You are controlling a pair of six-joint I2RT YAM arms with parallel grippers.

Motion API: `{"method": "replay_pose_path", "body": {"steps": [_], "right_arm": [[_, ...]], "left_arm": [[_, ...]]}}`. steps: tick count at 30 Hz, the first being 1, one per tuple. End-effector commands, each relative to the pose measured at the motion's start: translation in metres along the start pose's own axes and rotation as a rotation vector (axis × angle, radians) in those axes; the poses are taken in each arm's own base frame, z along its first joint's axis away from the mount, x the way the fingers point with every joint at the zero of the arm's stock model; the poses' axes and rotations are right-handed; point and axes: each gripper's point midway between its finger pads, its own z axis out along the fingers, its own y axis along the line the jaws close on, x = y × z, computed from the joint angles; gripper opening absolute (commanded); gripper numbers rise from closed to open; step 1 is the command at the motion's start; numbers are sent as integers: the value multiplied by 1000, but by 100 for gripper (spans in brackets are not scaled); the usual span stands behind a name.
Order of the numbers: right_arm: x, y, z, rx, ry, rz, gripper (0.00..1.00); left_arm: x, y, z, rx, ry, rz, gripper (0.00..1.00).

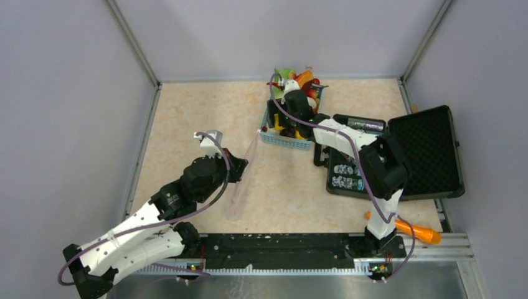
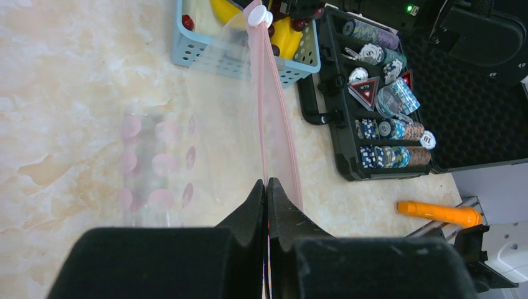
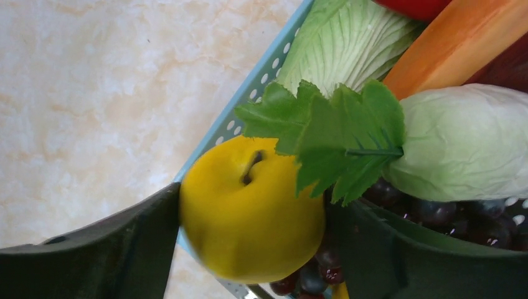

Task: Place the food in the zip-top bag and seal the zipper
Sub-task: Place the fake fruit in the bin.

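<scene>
The clear zip-top bag (image 2: 212,131) with faint pink dots hangs from my left gripper above the table, left of the basket (image 1: 240,187). Its pinkish zipper (image 2: 264,112) runs from my left gripper (image 2: 266,182) to a white slider (image 2: 257,15) by the basket. The left gripper (image 1: 240,167) is shut on the zipper edge. The food is heaped in the blue basket (image 1: 283,138). In the right wrist view, my right gripper (image 3: 252,218) is open around a yellow fruit (image 3: 249,205) at the basket rim (image 3: 249,93). Around it are green cabbage (image 3: 467,143), dark grapes (image 3: 448,218) and a long orange piece (image 3: 454,43).
An open black hard case (image 1: 429,149) holding poker chips (image 2: 386,131) lies right of the basket. An orange-handled tool (image 1: 417,232) rests by the right arm's base. Grey walls enclose the table on three sides.
</scene>
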Motion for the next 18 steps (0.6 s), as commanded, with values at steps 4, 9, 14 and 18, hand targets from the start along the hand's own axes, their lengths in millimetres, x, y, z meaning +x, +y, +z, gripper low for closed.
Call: {"method": "replay_pose_path", "body": {"steps": [4,9,14,18], "right_arm": [[-5,1,-18,-9,28,-53,99],[-49,17,-58,-82,-78,-26,99],[-85,32,-106,-162,-175,25,98],[-72,44,-126,-231,-116,95,83]], "left_arm": [[-7,-5,2,12,-21,2,0],[-6,-6,5,14,-17,4,0],[-10,-7,5,11,-26,7,0],[-13,-12,4,28,-32,12,0]]}}
